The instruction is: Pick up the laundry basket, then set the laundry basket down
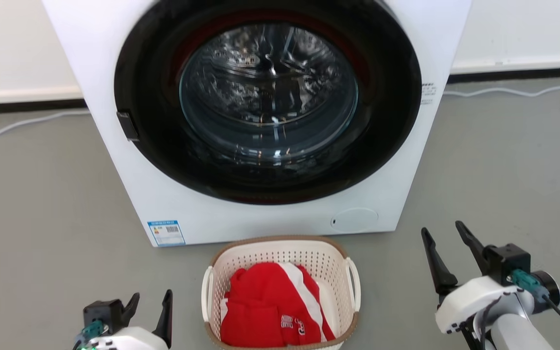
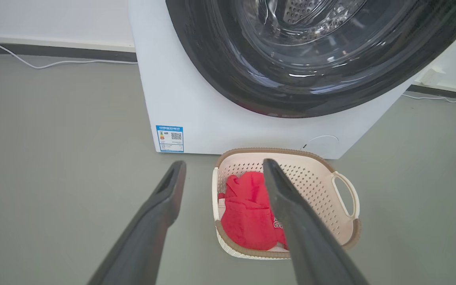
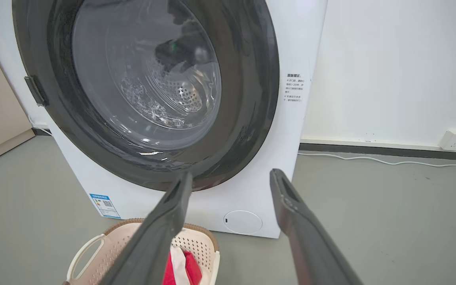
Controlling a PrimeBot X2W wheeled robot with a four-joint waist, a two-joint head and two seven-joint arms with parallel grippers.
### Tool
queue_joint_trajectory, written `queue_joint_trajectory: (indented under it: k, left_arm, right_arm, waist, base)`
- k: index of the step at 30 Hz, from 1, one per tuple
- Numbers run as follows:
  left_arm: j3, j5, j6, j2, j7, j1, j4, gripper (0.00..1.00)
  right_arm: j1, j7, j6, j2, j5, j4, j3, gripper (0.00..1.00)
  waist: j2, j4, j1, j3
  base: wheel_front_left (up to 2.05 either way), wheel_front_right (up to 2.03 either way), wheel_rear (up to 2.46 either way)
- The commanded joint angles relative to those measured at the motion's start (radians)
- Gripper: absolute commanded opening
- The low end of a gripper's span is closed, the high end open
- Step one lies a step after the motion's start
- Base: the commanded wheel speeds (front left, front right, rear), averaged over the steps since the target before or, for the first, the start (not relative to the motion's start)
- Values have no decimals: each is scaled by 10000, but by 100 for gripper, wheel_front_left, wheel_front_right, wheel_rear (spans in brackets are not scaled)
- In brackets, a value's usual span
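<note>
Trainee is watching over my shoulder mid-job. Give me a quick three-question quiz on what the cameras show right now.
1. True or false: the left hand is shut on a white side handle of the cream perforated plastic laundry basket.
2. Multiple choice: the red-and-white garment lies (A) inside the basket, (B) in the drum, (C) on the grey floor.
3. Short answer: what stands directly behind the basket?

Key
1. False: the left hand and the right hand are both open and apart from the basket.
2. A.
3. The white front-loading washing machine.
</note>
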Motion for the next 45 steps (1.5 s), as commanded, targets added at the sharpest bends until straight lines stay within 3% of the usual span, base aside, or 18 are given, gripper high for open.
queue_joint_trajectory:
  k: [1, 13, 24, 25, 32, 36, 45]
  left_arm:
    - [487, 124, 23, 208, -61, 29, -505, 100]
    - [1393, 373, 201, 250, -61, 1103, -1810, 100]
    - [2046, 581, 372, 90, -61, 2031, -2811, 100]
    - [1709, 523, 293, -25, 0, 2304, -2573, 0]
    - [1718, 244, 274, -232, 122, 2549, -2062, 0]
    - [1755, -180, 248, -251, 253, 2490, -2158, 0]
    - [1780, -1137, 190, -295, 486, 2380, -2385, 0]
  right_arm:
    - [152, -137, 62, -135, 68, -519, 133, 100]
    - [1339, -137, 62, -376, 102, -1648, -279, 100]
    - [2608, -138, 62, 55, -62, -2880, -1218, 100]
    - [2831, 2, 0, 163, -29, -2639, -1394, 0]
    - [3004, 134, -10, 375, 272, -2114, -1366, 0]
    - [2960, 263, -8, 396, 747, -2170, -1397, 0]
    - [2879, 487, -2, 444, 1814, -2300, -1418, 0]
  waist:
    - [-1, -3, 0, -202]
    - [-1, 78, 0, -640]
    - [-1, 276, 0, -986]
    - [-1, 279, 0, -988]
    - [-1, 290, 2, -981]
    - [-1, 285, 22, -959]
    - [-1, 279, 0, -858]
  base:
    - [0, 0, 0]
    - [0, 0, 0]
    - [0, 0, 0]
    - [0, 0, 0]
    - [0, 0, 0]
    - [0, 0, 0]
    - [0, 0, 0]
